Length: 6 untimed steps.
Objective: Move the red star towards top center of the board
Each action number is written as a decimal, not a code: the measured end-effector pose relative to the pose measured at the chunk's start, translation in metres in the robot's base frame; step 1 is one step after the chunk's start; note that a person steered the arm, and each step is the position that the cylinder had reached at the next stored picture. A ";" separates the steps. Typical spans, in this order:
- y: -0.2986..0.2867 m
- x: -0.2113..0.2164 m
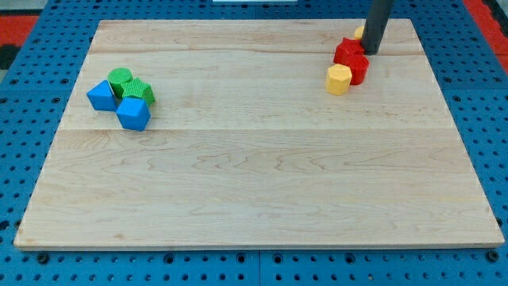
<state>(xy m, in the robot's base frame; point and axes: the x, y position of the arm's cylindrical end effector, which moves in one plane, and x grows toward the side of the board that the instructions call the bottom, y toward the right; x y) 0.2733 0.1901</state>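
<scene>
A red block (347, 52), which looks like the star, sits near the board's top right. A second red block (359, 69) touches it just below. My tip (370, 53) is at the right edge of the upper red block, touching or nearly touching it. A yellow hexagonal block (339, 79) rests against the lower red block on its left. Another yellow block (359, 32) peeks out behind the rod, mostly hidden.
At the view's left, two green blocks (120, 78) (138, 90) and two blue blocks (101, 95) (133, 114) sit in a tight cluster. The wooden board (254, 175) lies on a blue pegboard surface.
</scene>
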 end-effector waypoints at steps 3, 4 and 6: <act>-0.067 0.020; -0.041 0.018; -0.011 0.000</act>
